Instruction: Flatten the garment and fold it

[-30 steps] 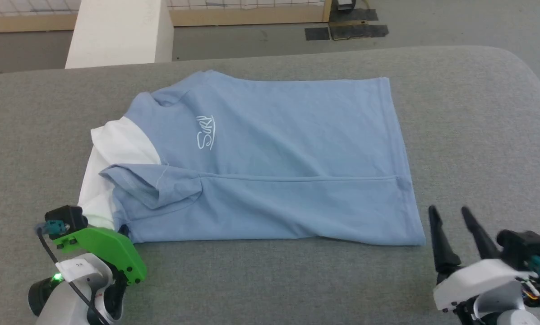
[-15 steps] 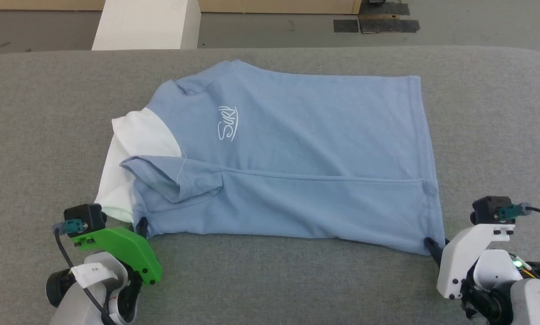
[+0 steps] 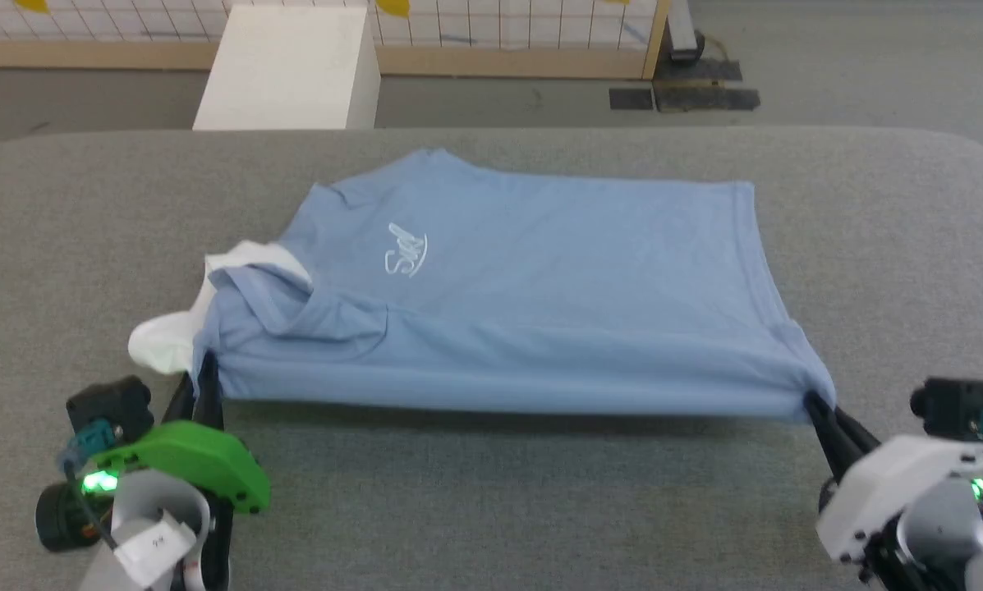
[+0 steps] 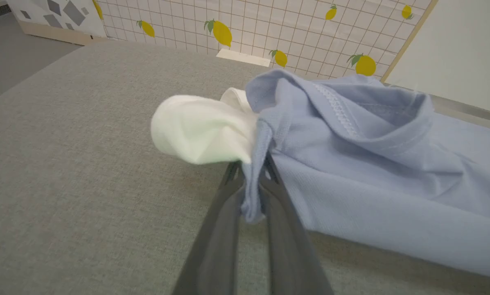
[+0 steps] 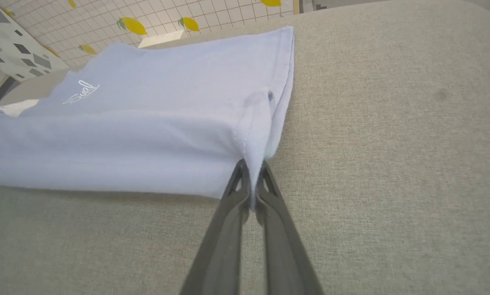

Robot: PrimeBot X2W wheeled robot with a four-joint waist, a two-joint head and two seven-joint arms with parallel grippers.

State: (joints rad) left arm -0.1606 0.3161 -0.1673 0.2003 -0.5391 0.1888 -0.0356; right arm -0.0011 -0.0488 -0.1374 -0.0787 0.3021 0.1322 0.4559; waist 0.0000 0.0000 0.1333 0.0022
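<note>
Nearest, the left pincer [image 3: 204, 369] is clamped on the collar-end near corner of the garment [image 3: 540, 295]. The right pincer [image 3: 813, 404] is pinched tight on the near hem corner. Between them the near edge of the blue polo hangs taut, lifted just off the grey table [image 3: 491, 492]. The white collar [image 3: 163, 341] droops beside the left pincer. Farther off, the shirt lies flat, logo [image 3: 406, 250] up. Opening out a lengthwise fold seems in hand; next, both pincers should carry that edge evenly back toward the near side.
</note>
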